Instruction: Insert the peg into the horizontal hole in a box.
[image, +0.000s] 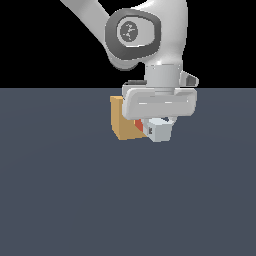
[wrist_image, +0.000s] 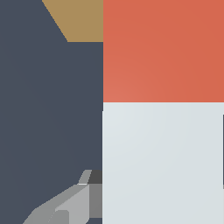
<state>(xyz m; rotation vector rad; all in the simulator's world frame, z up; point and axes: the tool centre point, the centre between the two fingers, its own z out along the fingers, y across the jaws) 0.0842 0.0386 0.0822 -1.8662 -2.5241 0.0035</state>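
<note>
My gripper (image: 159, 124) is shut on the peg and holds it just above the floor. In the exterior view the peg's grey-white end (image: 160, 131) points toward the camera and its red-orange end (image: 138, 125) points at the tan box (image: 122, 122), close to or touching it. In the wrist view the peg fills one side, red part (wrist_image: 162, 48) beyond white part (wrist_image: 162, 162), with one grey finger (wrist_image: 72, 204) beside it and a corner of the box (wrist_image: 78, 19) past it. The hole is hidden.
The dark blue-grey floor (image: 125, 200) spreads around the box and peg. The white arm and hand (image: 160, 100) hang directly over the peg and cover part of the box.
</note>
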